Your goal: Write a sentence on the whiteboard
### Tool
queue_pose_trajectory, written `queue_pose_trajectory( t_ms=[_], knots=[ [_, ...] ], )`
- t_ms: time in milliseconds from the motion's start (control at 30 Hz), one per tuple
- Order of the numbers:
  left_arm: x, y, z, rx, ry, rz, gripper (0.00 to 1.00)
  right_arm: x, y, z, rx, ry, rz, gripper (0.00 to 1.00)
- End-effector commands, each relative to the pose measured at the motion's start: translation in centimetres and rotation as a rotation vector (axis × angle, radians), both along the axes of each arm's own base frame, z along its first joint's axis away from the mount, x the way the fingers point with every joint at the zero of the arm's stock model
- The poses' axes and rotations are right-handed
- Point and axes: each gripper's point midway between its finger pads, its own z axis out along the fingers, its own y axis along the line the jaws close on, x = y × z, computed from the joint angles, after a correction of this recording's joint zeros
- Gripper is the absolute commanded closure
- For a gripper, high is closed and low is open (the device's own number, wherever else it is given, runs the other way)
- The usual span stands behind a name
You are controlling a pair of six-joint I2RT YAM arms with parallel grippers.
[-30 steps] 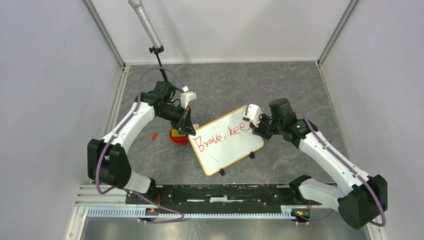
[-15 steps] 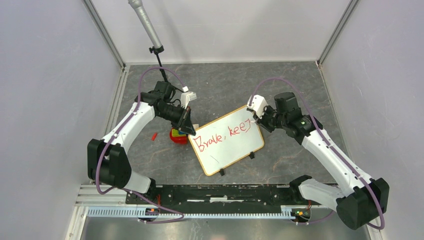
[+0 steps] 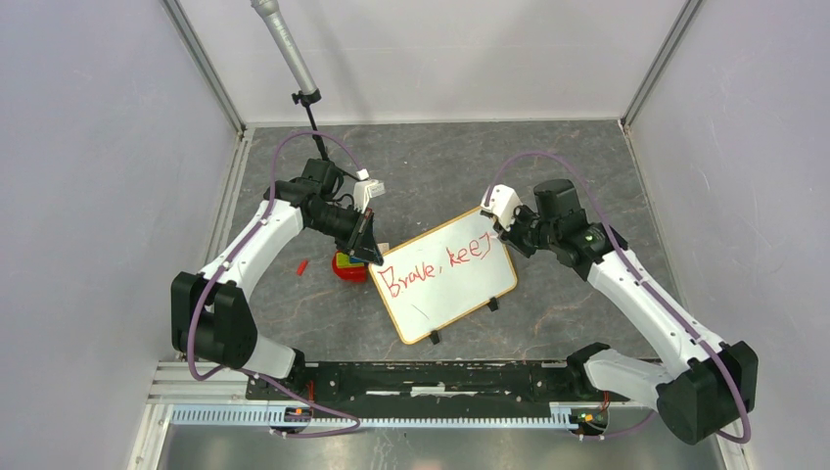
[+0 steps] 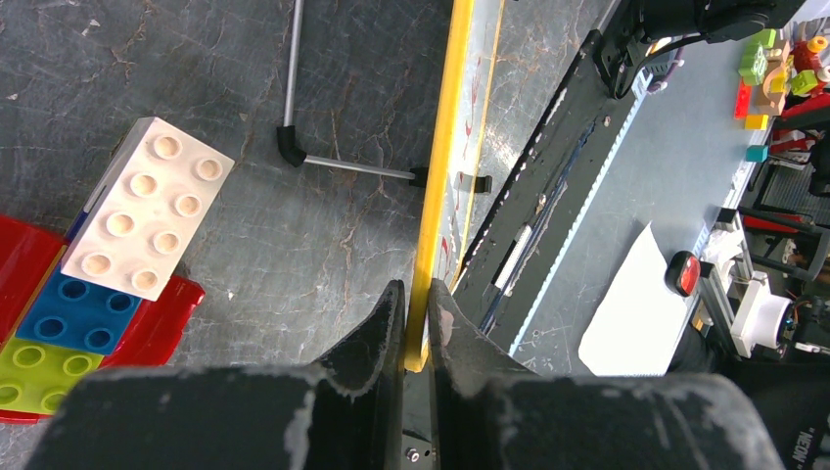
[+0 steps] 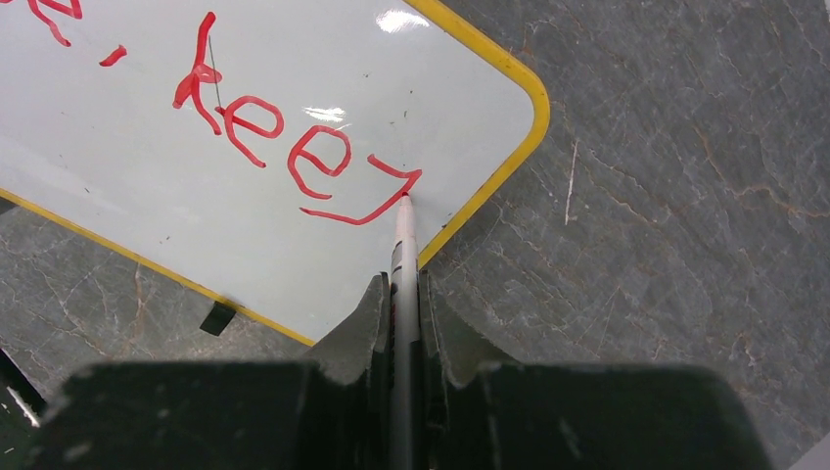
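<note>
The whiteboard point(image 3: 452, 296) with a yellow-orange frame stands tilted at the table's middle. Red lettering point(image 3: 436, 268) on it reads "Brave, kee" plus a part-drawn letter. My left gripper point(image 3: 371, 258) is shut on the board's left corner; in the left wrist view the frame point(image 4: 442, 147) runs edge-on between the fingers of this gripper point(image 4: 418, 296). My right gripper point(image 3: 510, 238) is shut on a marker pen point(image 5: 403, 257). In the right wrist view the pen's tip touches the whiteboard point(image 5: 176, 225) at the end of the last red stroke point(image 5: 377, 196), near the board's right corner, ahead of the gripper point(image 5: 401, 290).
A red plate with stacked toy bricks point(image 3: 346, 266) sits just left of the board, and a white brick point(image 4: 147, 220) tops it. A small red cap point(image 3: 302, 265) lies further left. A microphone on a stand point(image 3: 294, 61) rises at the back. Enclosure walls close both sides.
My right gripper has moved a little way back over the board, and a new hooked red stroke has appeared after "kee". The left arm and the board have not moved.
</note>
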Motion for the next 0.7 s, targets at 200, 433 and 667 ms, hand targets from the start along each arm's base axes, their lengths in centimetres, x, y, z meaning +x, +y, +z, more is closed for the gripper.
queue_pose_trajectory(
  t_ms=[200,433,667],
  knots=[
    [0.2,0.3,-0.3,0.021,-0.019,0.005,0.98,1.9,0.5,2.1,0.02,-0.077,-0.01,1.0],
    [0.3,0.2,-0.3,0.02,-0.016,0.006,0.98,2.3,-0.2,2.6,0.01,-0.106,-0.045,1.0],
    [0.4,0.2,-0.3,0.02,-0.015,0.006,0.98,1.6,-1.0,1.3,-0.031,-0.091,-0.045,1.0]
  ],
)
